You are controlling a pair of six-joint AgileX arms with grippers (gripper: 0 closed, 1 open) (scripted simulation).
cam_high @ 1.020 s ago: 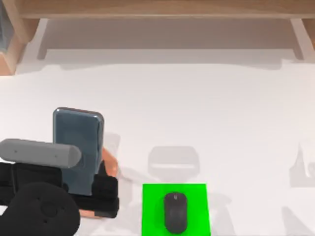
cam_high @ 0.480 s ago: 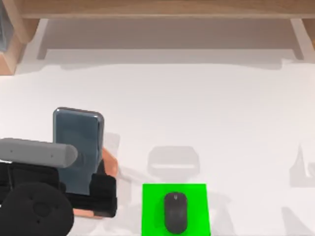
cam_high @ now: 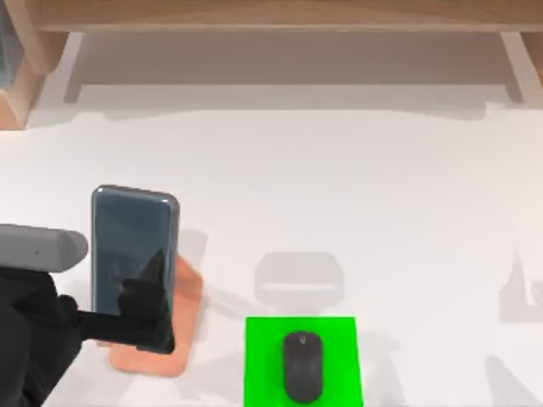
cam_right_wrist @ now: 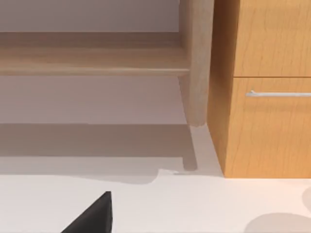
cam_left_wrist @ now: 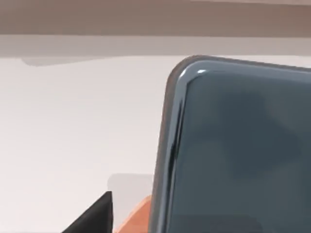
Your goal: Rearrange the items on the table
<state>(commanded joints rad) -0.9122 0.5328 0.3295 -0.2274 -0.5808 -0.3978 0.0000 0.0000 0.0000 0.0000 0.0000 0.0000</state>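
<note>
Left gripper [cam_high: 140,318] fingers parted beside glossy rounded smartphone [cam_high: 133,259] on orange pad [cam_high: 182,318]; right gripper's state unclear.

left arm low at table's left, tool [cam_high: 140,309] open

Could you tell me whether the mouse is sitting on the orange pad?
No, the mouse rests on the green mat; the phone stands at the orange pad.

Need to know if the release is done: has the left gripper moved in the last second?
Yes. The left gripper has pulled back toward the top view's left edge, uncovering more of the smartphone and the orange pad; the smartphone stayed put.
</note>
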